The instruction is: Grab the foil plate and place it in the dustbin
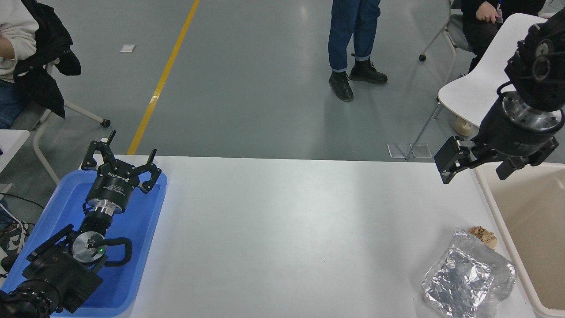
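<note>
The foil plate [468, 277], crumpled shiny silver, lies on the white table [287, 229] near its front right corner. The dustbin [527, 229], beige with a thick rim, stands at the table's right edge, right beside the plate. My right gripper [479, 165] hangs open and empty in the air above the dustbin's far left corner, well above and behind the plate. My left gripper [119, 161] is open and empty, parked over the blue tray at the lower left.
A small brown crumpled paper ball [484, 236] lies touching the plate's far edge, next to the dustbin. A shallow blue tray [145, 247] lies at the table's left end. A person's legs [353, 44] stand beyond the far side; white chairs [481, 84] stand at the right and left.
</note>
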### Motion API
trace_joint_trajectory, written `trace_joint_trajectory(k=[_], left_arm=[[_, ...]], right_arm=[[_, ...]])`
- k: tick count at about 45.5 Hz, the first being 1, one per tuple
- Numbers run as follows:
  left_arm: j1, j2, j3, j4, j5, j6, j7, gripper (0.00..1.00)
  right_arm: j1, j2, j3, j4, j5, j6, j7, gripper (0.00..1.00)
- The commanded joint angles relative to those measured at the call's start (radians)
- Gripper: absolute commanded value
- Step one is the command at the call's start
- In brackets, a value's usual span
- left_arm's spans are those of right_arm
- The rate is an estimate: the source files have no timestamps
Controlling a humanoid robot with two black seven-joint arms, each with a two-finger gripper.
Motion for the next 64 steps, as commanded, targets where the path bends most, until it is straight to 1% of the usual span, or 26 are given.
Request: trace_joint_trajectory(k=[1, 27, 43, 64], left_arm=[[-0.001, 0.000, 0.002, 0.000, 0.000, 0.000, -0.004, 1.00], [0.001, 0.001, 0.000, 0.001, 0.000, 0.000, -0.001, 1.00], [0.001, 0.003, 0.000, 0.001, 0.000, 0.001, -0.002, 1.00], [0.001, 0.001, 0.000, 0.001, -0.002, 0.001, -0.001, 1.00]], right_arm=[[-0.003, -0.001, 0.005, 0.000, 0.000, 0.000, 0.000, 1.00], [0.015, -0.001, 0.010, 0.000, 0.000, 0.000, 0.000, 1.00], [0.030, -0.032, 0.008, 0.000, 0.000, 0.000, 0.000, 1.00], [0.021, -0.033, 0.007, -0.002, 0.000, 0.000, 0.000, 1.00]])
